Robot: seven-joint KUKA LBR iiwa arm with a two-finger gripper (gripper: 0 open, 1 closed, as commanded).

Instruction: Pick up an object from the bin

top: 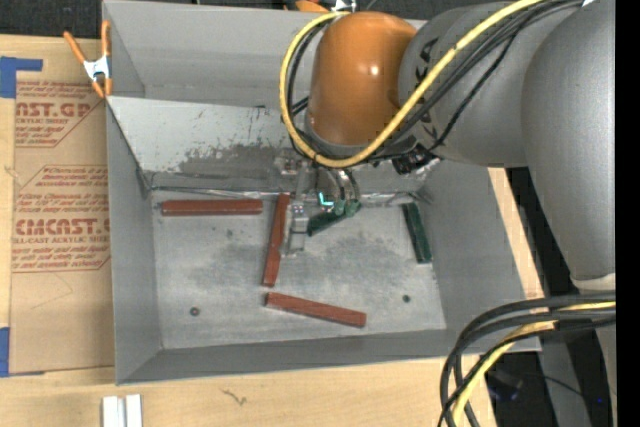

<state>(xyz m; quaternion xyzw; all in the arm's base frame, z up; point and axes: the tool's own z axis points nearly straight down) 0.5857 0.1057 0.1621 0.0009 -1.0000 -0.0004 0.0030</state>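
- I see my gripper [298, 227] just beside the middle brown stick [272, 257].
- 2 more: left brown stick [210, 208], front brown stick [315, 310].
- Dark green stick [417, 233] right.

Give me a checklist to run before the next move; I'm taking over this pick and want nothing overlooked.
1. Gripper down at a thing: ok, it sits low against the right side of the middle red-brown stick.
2. That stick held: cannot tell, the wrist covers the contact.
3. Stick free of neighbours: cannot tell, its upper end lies close to the left red-brown stick and its lower end close to the lower red-brown stick.
4. Dark green stick out of the way: ok, it lies apart to the right.
5. Clear of the bin side walls: ok.
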